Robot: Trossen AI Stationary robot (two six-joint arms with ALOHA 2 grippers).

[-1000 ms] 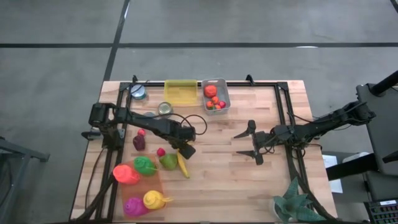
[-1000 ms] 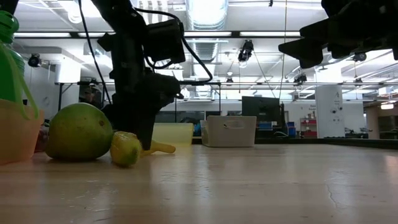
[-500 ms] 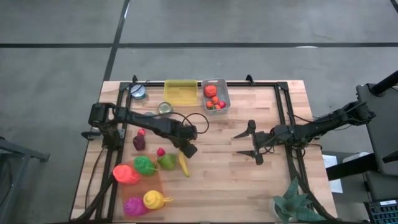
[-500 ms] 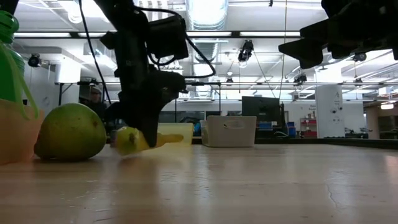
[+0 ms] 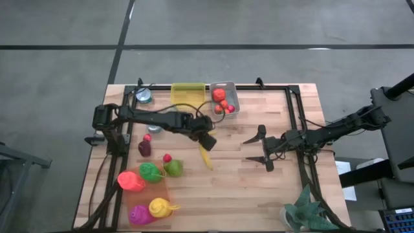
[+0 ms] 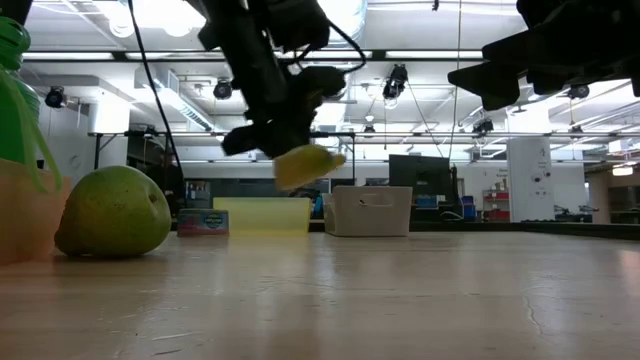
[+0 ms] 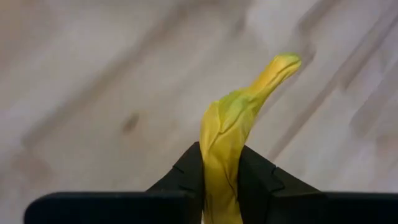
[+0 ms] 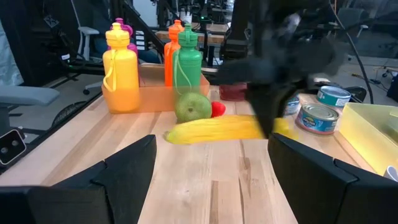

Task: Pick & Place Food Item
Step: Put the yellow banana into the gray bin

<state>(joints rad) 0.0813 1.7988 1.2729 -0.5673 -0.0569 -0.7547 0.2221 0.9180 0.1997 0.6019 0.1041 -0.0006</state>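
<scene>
Left gripper (image 5: 207, 140) is clamped on a banana (image 5: 205, 156), holding it by one end and clear of the table (image 5: 259, 188), over the middle of the board. In the left wrist view the two dark fingers (image 7: 186, 171) pinch the fruit near one end, with its tip jutting out ahead of them. The low view shows the banana (image 6: 305, 163) hanging well above the wood, tilted, with most of its length beyond the grip.

A grip this far toward one end could let the fruit swing or twist, so the carry is best kept slow and level. The likely goal is one of the two bins along the far edge: the yellow bin (image 5: 187, 95), or the grey bin (image 5: 224, 99) that already holds red and orange fruit. Which one is meant I cannot tell. Either way, the banana should come in above the bin's rim, be lowered until it nearly rests, and only then be let go, so it does not bounce out.

Right gripper (image 5: 260, 150) waits with its fingers spread, above the table's right half, well apart from the banana.

As for writing, two tins (image 8: 323, 107) carry printed labels, but no word on them can be read. The bottles (image 8: 122, 65) show no legible text either.
</scene>
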